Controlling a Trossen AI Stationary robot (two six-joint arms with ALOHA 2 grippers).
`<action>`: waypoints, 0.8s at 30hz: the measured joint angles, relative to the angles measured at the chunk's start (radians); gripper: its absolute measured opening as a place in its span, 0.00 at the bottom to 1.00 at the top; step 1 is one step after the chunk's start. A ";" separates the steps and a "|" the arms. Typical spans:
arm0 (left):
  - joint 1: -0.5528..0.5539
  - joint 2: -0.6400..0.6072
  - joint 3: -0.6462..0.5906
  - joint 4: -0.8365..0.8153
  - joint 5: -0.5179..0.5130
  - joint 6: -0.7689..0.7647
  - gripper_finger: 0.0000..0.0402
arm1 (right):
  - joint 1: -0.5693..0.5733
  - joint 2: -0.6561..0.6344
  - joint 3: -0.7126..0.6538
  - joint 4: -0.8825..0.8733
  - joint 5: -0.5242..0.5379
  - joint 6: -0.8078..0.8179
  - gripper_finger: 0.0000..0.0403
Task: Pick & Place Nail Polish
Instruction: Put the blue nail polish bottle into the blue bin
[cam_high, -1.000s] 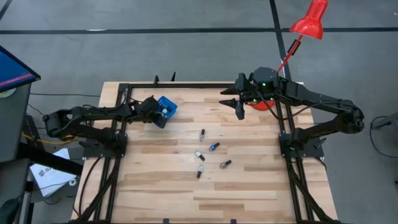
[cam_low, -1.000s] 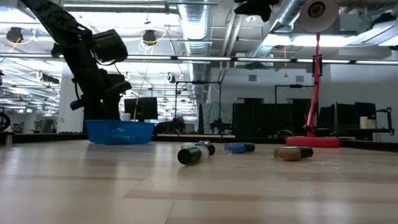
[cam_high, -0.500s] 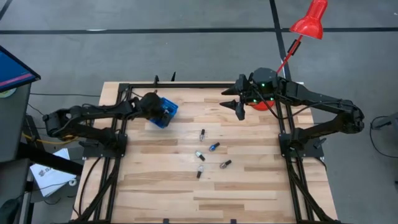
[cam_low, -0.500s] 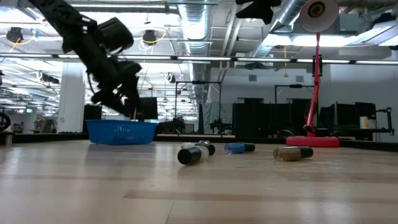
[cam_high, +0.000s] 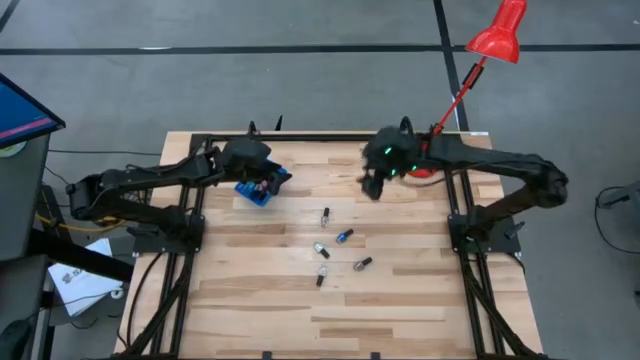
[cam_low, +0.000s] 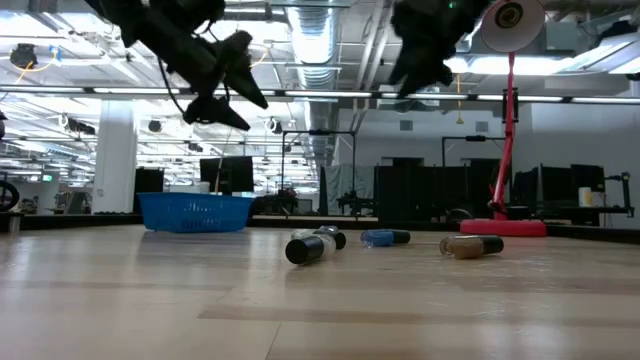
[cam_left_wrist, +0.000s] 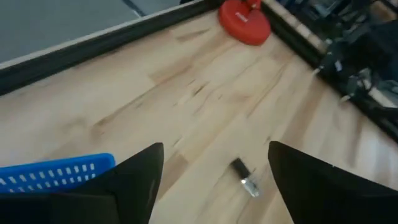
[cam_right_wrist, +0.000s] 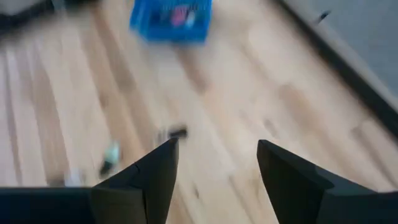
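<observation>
Several small nail polish bottles lie on their sides on the wooden table: one with a dark cap (cam_high: 325, 215), a blue one (cam_high: 343, 236), and others (cam_high: 321, 249) (cam_high: 363, 264) nearer the front. More bottles lie inside the blue bin (cam_high: 262, 187) at the far left. My left gripper (cam_high: 268, 172) hangs open above the bin, with nothing between its fingers (cam_left_wrist: 214, 180). My right gripper (cam_high: 372, 186) hangs open in the air over the far middle of the table, also with nothing in it (cam_right_wrist: 217, 168). The low view shows both grippers high above the table (cam_low: 245, 95) (cam_low: 420, 65).
A red lamp stands with its base (cam_high: 425, 168) at the far right of the table, its stem leaning away to the head (cam_high: 498, 35). Black frame rails (cam_high: 195, 215) (cam_high: 458, 215) run along the left and right sides. The near third of the table (cam_high: 330, 320) is bare wood.
My left gripper has risen from the blue bin's rim to well above it and has tipped toward the table's right. My right gripper has come down and swung a little toward the left and the near edge. The bottles on the table have not moved.
</observation>
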 joint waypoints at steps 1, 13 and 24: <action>-0.004 -0.012 0.000 0.001 0.000 0.000 0.70 | 0.014 0.027 0.000 -0.038 -0.009 -0.041 0.52; -0.007 -0.138 0.002 0.002 0.000 0.025 0.70 | 0.150 0.320 0.000 -0.047 -0.142 -0.587 0.50; -0.007 -0.186 0.000 0.000 0.000 0.032 0.70 | 0.197 0.543 0.000 -0.007 -0.147 -0.687 0.45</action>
